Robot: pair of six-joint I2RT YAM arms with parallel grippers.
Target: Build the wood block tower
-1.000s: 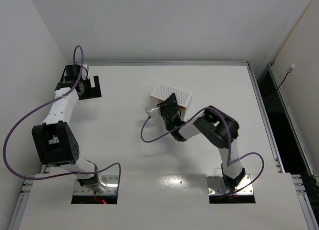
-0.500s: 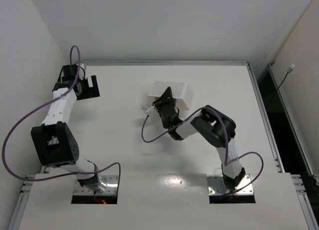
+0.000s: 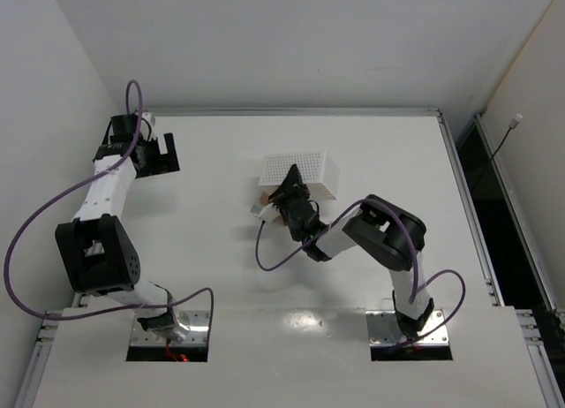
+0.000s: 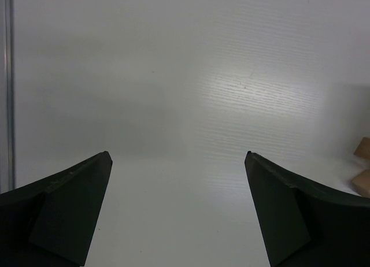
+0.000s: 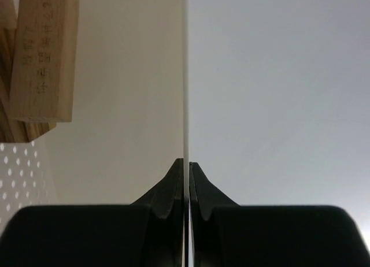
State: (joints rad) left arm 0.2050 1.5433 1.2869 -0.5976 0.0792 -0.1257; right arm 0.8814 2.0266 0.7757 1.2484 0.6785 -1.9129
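Observation:
My right gripper (image 3: 289,192) is shut on the thin wall (image 5: 185,76) of the white tray (image 3: 305,170) and holds it tipped on its side near the table's middle. A reddish-brown wood block (image 3: 265,199) shows at the tray's lower left end. In the right wrist view a light tan block (image 5: 43,53) lies against the tray's inner face, with more tan wood behind it. My left gripper (image 3: 168,152) is open and empty at the far left; two tan block corners (image 4: 363,147) show at its view's right edge. No tower is in view.
The tray's perforated face (image 5: 17,169) shows at the lower left of the right wrist view. The table's raised rim (image 3: 291,113) runs along the back, and a wall stands close on the left. A purple cable (image 3: 265,249) loops below the right gripper.
My right gripper has shifted left and turned the tray further onto its side. A reddish block now shows at the tray's lower left end. The left arm barely moved.

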